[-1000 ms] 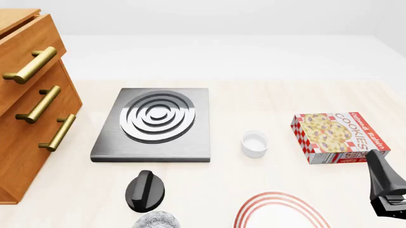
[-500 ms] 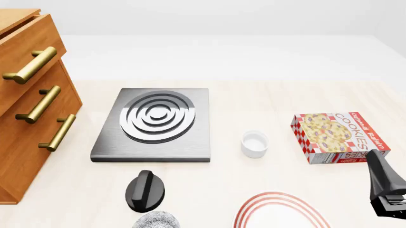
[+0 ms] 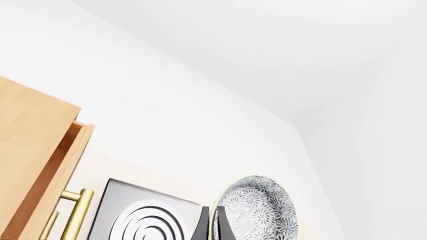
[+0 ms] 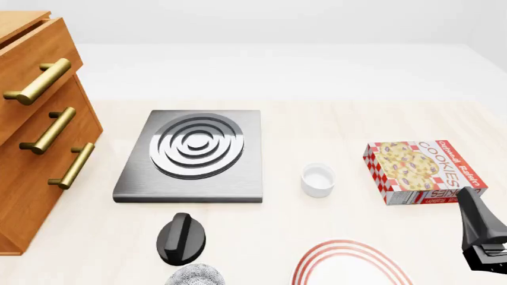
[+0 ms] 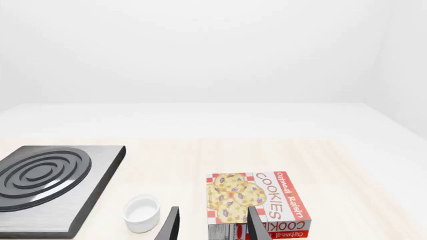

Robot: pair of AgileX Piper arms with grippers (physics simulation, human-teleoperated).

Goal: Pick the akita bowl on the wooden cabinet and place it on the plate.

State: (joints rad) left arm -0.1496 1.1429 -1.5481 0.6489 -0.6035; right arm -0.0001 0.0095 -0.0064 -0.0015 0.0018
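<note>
Akita bowl on edge in left tool, rim sideways.

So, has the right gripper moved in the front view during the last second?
No. The right gripper sits at the same spot, just below the cookies box and right of the plate, as in both earlier pictures.

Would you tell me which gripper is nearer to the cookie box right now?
The right gripper: it sits just beside the cookie box, on the near side. The left gripper, shut on the akita bowl, is near the stove plate, farther away.
</note>
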